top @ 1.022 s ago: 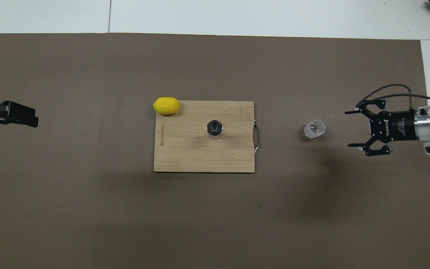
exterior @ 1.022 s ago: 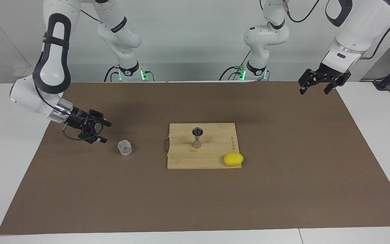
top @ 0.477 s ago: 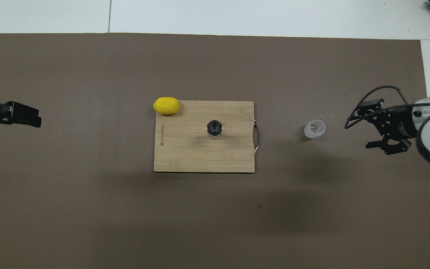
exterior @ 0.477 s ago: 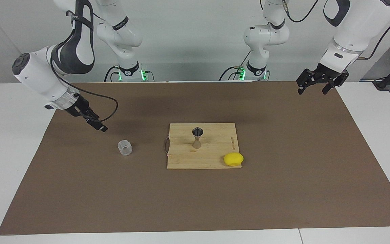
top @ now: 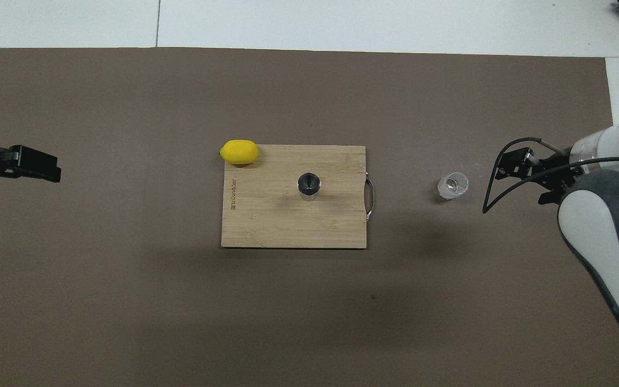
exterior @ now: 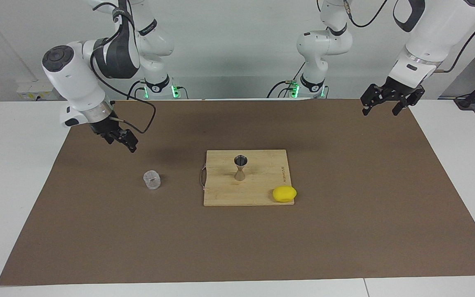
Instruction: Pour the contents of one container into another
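The small clear cup [exterior: 152,180] stands upright on the brown mat toward the right arm's end of the table; it also shows in the overhead view [top: 453,185]. The silvery hourglass jigger [exterior: 240,167] stands upright on the wooden cutting board [exterior: 262,183] at mid-table, seen from above as a round mouth [top: 309,185]. My right gripper [exterior: 121,140] is open and empty, pointing down, raised over the mat beside the cup and apart from it [top: 525,180]. My left gripper [exterior: 382,109] is open and empty, waiting high over the mat's edge at the left arm's end [top: 46,167].
A yellow lemon [exterior: 284,194] lies at the board's corner farthest from the robots, toward the left arm's end [top: 239,151]. The board [top: 266,220] has a metal handle [top: 369,193] on the side facing the cup. The brown mat [exterior: 344,231] covers most of the table.
My right gripper has risen and twisted round while still pointing down, drawing back from the cup. The cup, the jigger and the left arm have hardly moved.
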`<state>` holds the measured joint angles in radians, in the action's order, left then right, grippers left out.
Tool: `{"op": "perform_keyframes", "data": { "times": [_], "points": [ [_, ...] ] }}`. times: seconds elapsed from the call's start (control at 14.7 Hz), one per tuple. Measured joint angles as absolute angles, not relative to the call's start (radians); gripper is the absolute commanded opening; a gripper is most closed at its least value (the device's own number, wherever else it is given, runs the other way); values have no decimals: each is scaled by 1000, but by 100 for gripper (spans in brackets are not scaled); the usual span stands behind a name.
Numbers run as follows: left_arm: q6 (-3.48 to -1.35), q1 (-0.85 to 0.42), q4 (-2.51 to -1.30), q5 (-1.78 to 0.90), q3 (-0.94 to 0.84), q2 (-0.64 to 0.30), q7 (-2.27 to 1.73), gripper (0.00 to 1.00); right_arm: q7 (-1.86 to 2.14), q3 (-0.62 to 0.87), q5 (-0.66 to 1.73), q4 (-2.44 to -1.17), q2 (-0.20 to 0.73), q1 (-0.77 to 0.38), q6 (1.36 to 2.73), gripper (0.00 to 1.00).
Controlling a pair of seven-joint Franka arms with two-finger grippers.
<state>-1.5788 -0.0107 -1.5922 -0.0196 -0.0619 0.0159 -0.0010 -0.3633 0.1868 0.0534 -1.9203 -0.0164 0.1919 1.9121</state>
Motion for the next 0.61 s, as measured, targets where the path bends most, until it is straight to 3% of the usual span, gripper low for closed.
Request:
{"op": "perform_keyframes", "data": {
  "times": [0.14, 0.61],
  "points": [
    [-1583, -22, -1592, -20, -54, 16, -1, 100, -334, 172, 52, -1891, -42, 178, 1856, 100],
    [-1578, -44, -1590, -20, -43, 15, -1, 100, -272, -108, 48, -1713, -72, -48, 1615, 100]
  ]
}}
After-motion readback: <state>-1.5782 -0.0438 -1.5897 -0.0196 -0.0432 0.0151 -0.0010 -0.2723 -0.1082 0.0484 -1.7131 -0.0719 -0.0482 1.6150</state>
